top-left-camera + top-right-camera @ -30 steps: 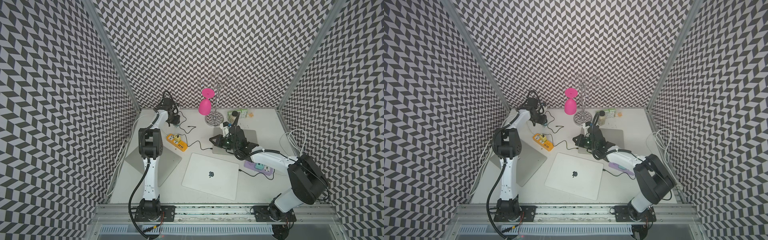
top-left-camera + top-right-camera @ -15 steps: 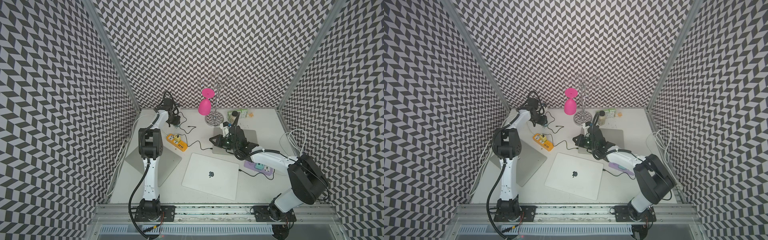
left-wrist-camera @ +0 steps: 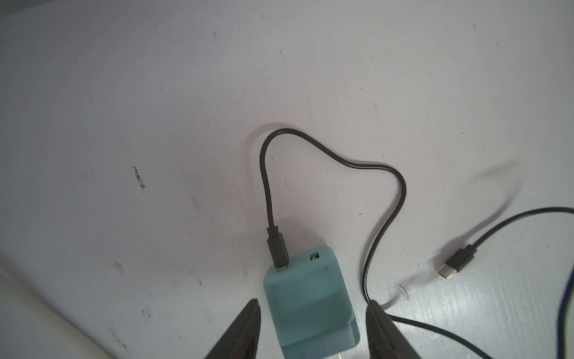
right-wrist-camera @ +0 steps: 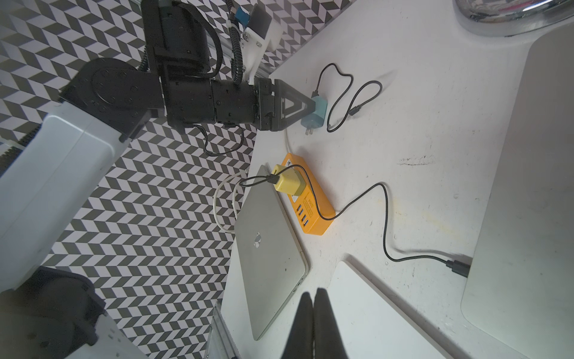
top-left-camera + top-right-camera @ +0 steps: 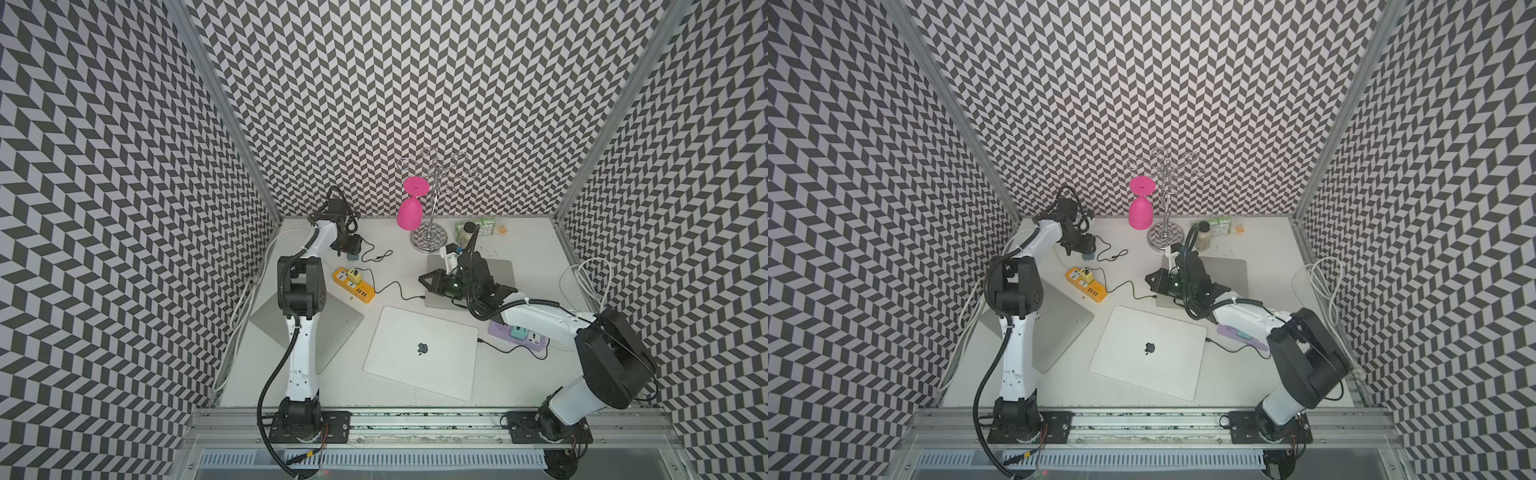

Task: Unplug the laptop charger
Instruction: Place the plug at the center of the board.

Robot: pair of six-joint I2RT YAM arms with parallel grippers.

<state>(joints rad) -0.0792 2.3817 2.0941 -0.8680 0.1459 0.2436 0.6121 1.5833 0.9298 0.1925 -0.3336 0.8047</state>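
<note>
A teal charger (image 3: 307, 298) lies flat on the table near the back left corner, its prongs bare (image 4: 307, 132) and out of any socket. Its black cable (image 3: 400, 186) loops away and ends in a free plug (image 3: 456, 261). My left gripper (image 3: 313, 304) is open and straddles the charger, with a small gap on each side; in both top views the left gripper (image 5: 347, 245) (image 5: 1079, 245) shows above the teal charger (image 5: 353, 258) (image 5: 1087, 257). My right gripper (image 4: 312, 293) is shut on nothing and hovers by the grey laptop (image 5: 498, 270).
A yellow charger (image 5: 354, 274) sits in the orange power strip (image 5: 361, 291), its cable plugged into the grey laptop. A white laptop (image 5: 419, 353) is cabled to a purple strip (image 5: 536, 341). Another laptop (image 5: 332, 328) lies left. A pink glass (image 5: 409, 212) hangs on the stand (image 5: 428, 241).
My left gripper's jaws have spread wider around the teal charger. Both arms keep their places.
</note>
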